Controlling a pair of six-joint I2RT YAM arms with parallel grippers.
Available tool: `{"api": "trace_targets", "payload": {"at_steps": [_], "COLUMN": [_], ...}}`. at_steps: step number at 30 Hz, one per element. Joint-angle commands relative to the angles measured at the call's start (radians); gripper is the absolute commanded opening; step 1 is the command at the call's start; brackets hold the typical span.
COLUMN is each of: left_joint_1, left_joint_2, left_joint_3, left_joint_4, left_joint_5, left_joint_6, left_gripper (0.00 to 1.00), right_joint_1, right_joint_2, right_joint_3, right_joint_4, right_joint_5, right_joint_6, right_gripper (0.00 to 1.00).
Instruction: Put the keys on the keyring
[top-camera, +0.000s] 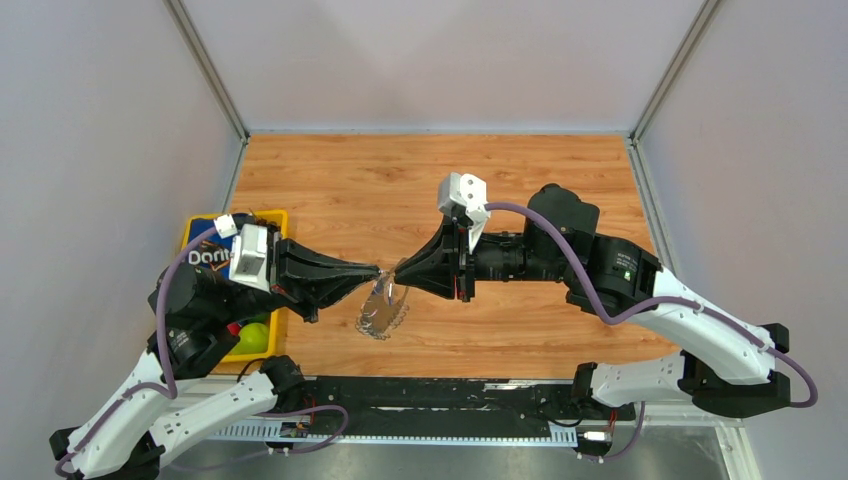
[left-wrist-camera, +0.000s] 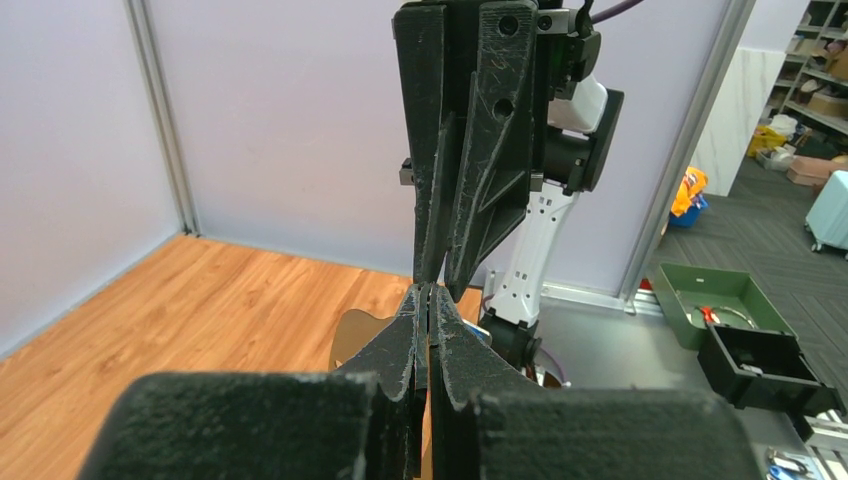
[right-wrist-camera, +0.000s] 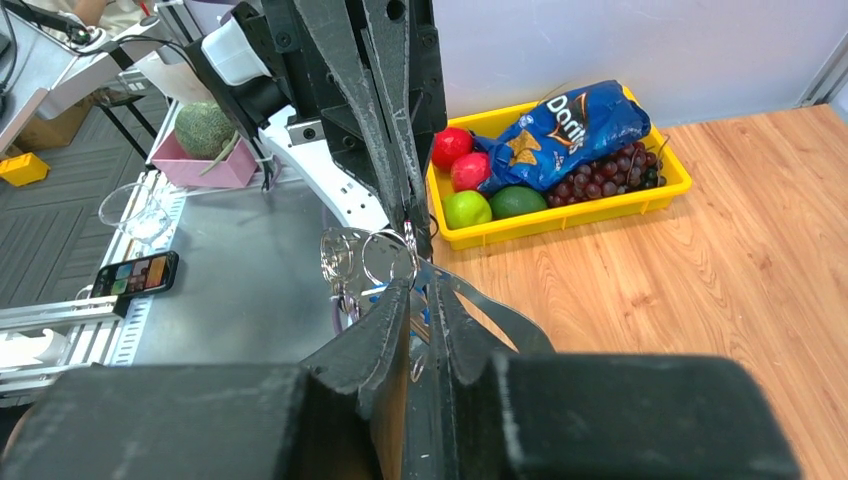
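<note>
The keyring (top-camera: 383, 308) hangs above the wooden table, just below the point where my two grippers meet tip to tip. In the right wrist view its silver loops (right-wrist-camera: 386, 256) and fringe pieces (right-wrist-camera: 338, 268) hang at the left gripper's tips. My left gripper (top-camera: 377, 270) is shut, with a thin sliver of metal between its fingertips (left-wrist-camera: 428, 292). My right gripper (top-camera: 396, 272) is nearly shut on something thin. Blue bits of the key (right-wrist-camera: 372, 292) show at its fingertips (right-wrist-camera: 420, 288); the rest of the key is hidden.
A yellow tray (top-camera: 275, 215) sits at the table's left under my left arm, with a blue Doritos bag (right-wrist-camera: 570, 125), grapes (right-wrist-camera: 612, 170), limes and red fruit. Its front wall (right-wrist-camera: 560, 212) is well below the grippers. Grey enclosure walls stand on three sides.
</note>
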Motion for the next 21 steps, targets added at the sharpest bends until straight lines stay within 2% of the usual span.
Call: {"api": "trace_targets", "payload": {"at_steps": [1, 21], "left_joint_1": [0.001, 0.001], "left_joint_2": [-0.013, -0.021], "left_joint_3": [0.001, -0.003], "left_joint_4": [0.06, 0.064], "left_joint_5": [0.003, -0.005], "left_joint_6": [-0.014, -0.013], "left_gripper": [0.0, 0.0], "right_joint_1": [0.006, 0.007], "right_joint_2": [-0.016, 0.02], "right_joint_3": [0.028, 0.007], "right_joint_4": [0.065, 0.096], "right_joint_5": [-0.012, -0.067], "right_joint_6": [0.016, 0.039], "right_gripper": [0.15, 0.15]}}
